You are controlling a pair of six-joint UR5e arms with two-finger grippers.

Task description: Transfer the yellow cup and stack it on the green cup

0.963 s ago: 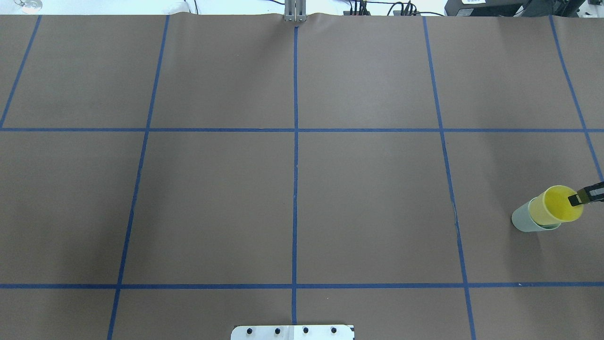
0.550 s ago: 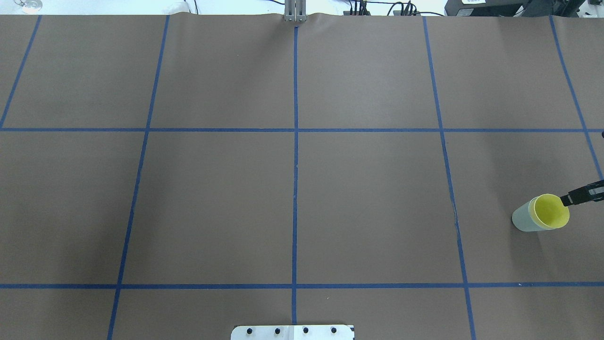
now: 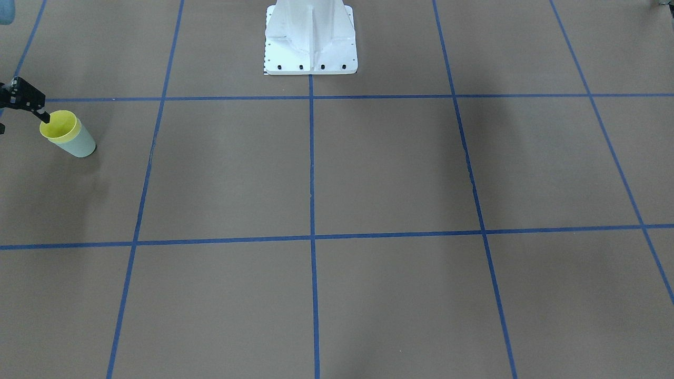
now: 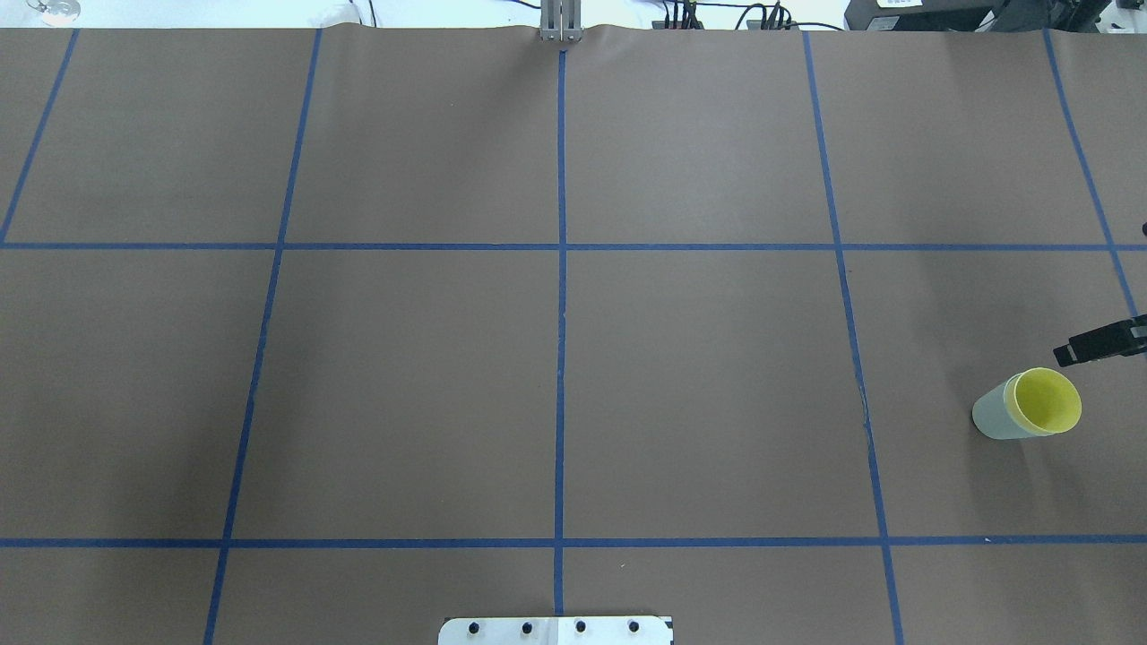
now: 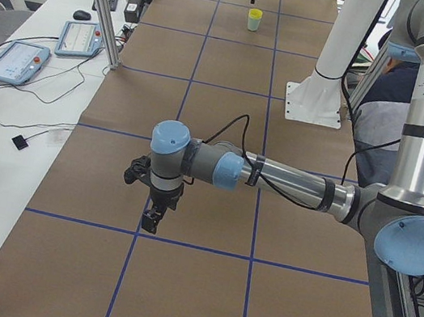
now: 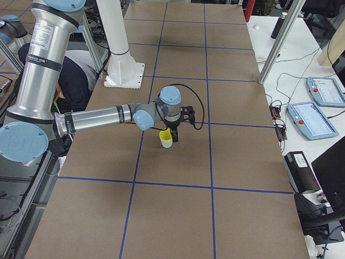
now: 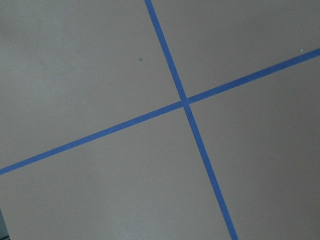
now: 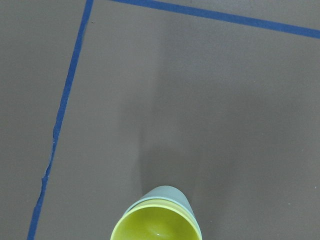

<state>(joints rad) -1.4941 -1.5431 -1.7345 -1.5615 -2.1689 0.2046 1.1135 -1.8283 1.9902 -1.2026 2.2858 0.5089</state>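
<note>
The yellow cup (image 4: pixel 1044 401) sits nested inside the green cup (image 4: pixel 988 419), upright near the table's right edge; only its yellow rim and inside show above the green wall. The stack also shows at the bottom of the right wrist view, yellow cup (image 8: pixel 155 226) in green cup (image 8: pixel 163 193). My right gripper (image 3: pixel 23 123) hangs open just above and beside the rim, touching neither cup, with one black finger (image 4: pixel 1089 345) reaching in from the edge. My left gripper (image 5: pixel 154 216) hovers low over the far left of the table; it is open.
Brown paper with a blue tape grid (image 4: pixel 561 269) covers the table. The white robot base (image 3: pixel 310 39) stands at the middle of the robot's side. The stack stands close to the table's right edge. Tablets and cables lie on side benches (image 6: pixel 318 102).
The yellow cup has dropped fully into the green cup. My right gripper's finger has left the yellow rim and drawn back up and away from the stack.
</note>
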